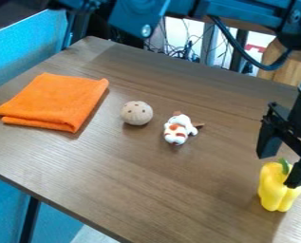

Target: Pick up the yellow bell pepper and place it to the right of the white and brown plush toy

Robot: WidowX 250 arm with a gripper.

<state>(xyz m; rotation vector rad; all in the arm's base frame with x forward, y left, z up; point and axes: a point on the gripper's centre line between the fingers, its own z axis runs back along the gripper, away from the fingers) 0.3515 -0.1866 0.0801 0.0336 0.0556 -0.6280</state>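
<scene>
With its fingers spread, the claw [280, 169] hangs at the yellow bell pepper [272, 191], which stands stem up on the wood-grain worktop [165, 190]. A good grip would likely straddle the pepper's shoulders evenly, low enough to clear the stem [284, 165] and gentle on the rounded, probably slick sides. Well left of the pepper lies a folded orange cloth [54, 102]; beyond the worktop, blue partition panels [25, 45] and tangled cables [178, 51].
</scene>
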